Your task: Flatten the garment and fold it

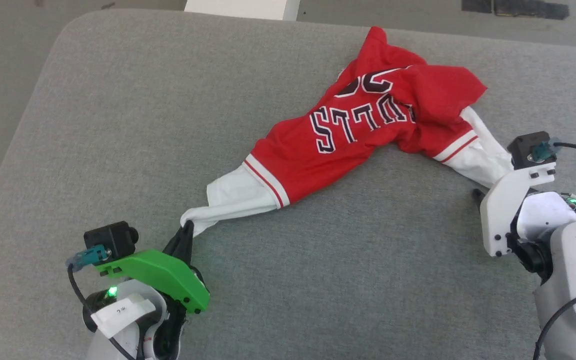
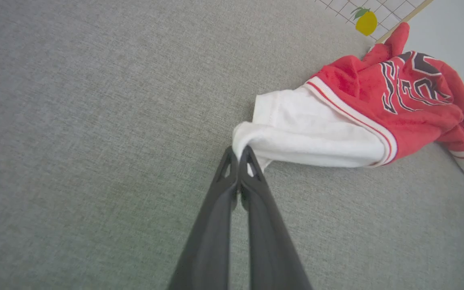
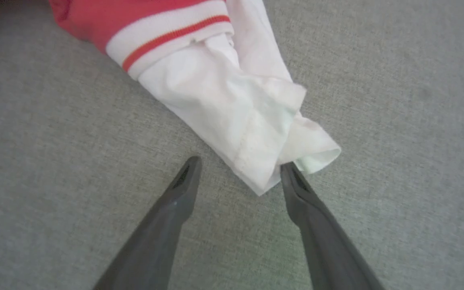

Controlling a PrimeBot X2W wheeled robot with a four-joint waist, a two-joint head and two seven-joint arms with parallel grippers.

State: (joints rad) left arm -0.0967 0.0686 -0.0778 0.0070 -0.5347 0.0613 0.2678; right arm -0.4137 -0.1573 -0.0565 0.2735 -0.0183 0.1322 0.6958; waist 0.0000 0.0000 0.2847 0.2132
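Well, the garment (image 1: 358, 130) lies print side up on the grey table (image 1: 118, 125), stretched from the near left across to the right, with its bunched red body humped toward the far edge.

My left claw (image 2: 238, 153) is clenched on the very tip of the left white sleeve (image 1: 235, 197). My right claw (image 3: 240, 169) is released, its fingers spread either side of the end of the right white sleeve (image 3: 236, 104), one finger just touching the cuff.

What worries me:
- The left pinch takes in only a small bite of cuff, so a hard pull could strip it free.
- If the right claw closes where it hangs, it may catch one loose corner rather than the whole cuff (the fabric there is folded over itself), and the sleeve would twist when tensioned.
- The red body is crumpled and doubled over on the far right. Pulling the sleeves apart may tighten those folds rather than spread them.
- One red tip sits close to the table's far edge, so a careless drag could send it over.

The long axis runs sleeve to sleeve, near left to right, bowed toward the far side. The lettering reads upside down to me with the number beyond it, so I judge the hem points far and the collar near.
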